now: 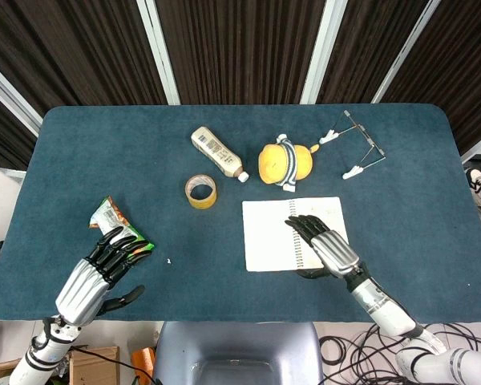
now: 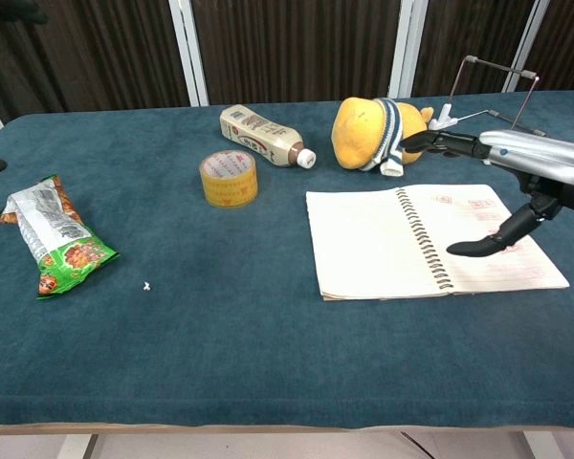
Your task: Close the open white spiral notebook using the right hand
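Closest to my head camera is the left hand (image 1: 104,261), fingers spread and holding nothing, hovering over a snack packet (image 1: 117,224). My right hand (image 1: 325,245) hovers open over the right page of the notebook (image 1: 272,234), which lies flat and open at the table's centre right. Behind it sit a tape roll (image 1: 200,192), a bottle (image 1: 217,153), a plush toy (image 1: 284,161) and a wire stand (image 1: 357,144).

From the chest camera, the notebook (image 2: 364,244) shows its spiral down the middle, and the right hand (image 2: 517,186) hangs above the right page, fingers extended, gripping nothing. I judge the pages light and floppy; I'd slip fingertips under the right page's outer edge and fold it over the spiral. The blue cloth table (image 2: 220,335) looks grippy; dark slatted panels stand behind.
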Controlling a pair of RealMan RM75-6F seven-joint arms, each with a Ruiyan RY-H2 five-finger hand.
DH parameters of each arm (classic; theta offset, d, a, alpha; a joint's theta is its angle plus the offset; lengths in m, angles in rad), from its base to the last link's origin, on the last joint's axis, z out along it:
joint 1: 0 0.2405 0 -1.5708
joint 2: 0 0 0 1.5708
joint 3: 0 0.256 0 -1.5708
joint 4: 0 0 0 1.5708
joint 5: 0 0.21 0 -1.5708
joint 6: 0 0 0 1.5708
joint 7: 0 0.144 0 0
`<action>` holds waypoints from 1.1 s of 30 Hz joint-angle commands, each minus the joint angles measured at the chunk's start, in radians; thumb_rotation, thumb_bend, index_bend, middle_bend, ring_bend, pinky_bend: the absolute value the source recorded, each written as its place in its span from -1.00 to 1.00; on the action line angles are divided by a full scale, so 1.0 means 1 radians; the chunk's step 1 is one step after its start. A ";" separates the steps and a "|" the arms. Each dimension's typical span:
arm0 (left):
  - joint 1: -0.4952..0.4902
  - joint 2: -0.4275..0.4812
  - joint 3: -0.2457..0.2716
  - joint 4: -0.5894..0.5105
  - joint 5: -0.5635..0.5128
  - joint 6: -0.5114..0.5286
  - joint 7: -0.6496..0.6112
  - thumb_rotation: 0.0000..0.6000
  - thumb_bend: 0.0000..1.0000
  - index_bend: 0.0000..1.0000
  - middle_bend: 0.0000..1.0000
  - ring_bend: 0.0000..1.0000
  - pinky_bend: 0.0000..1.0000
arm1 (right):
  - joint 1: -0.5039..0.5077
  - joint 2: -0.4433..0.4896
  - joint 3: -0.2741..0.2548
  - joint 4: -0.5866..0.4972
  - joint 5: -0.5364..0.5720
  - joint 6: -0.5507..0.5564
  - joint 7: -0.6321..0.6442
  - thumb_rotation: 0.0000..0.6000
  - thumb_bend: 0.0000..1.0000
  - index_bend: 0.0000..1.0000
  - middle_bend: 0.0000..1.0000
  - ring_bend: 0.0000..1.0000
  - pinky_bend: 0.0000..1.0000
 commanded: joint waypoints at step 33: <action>0.060 0.023 0.037 0.029 -0.221 -0.086 0.107 1.00 -0.52 -0.76 -0.68 -0.75 -0.81 | -0.094 -0.154 -0.072 0.329 0.085 0.051 -0.287 1.00 -0.77 -0.65 -0.85 -0.99 -0.73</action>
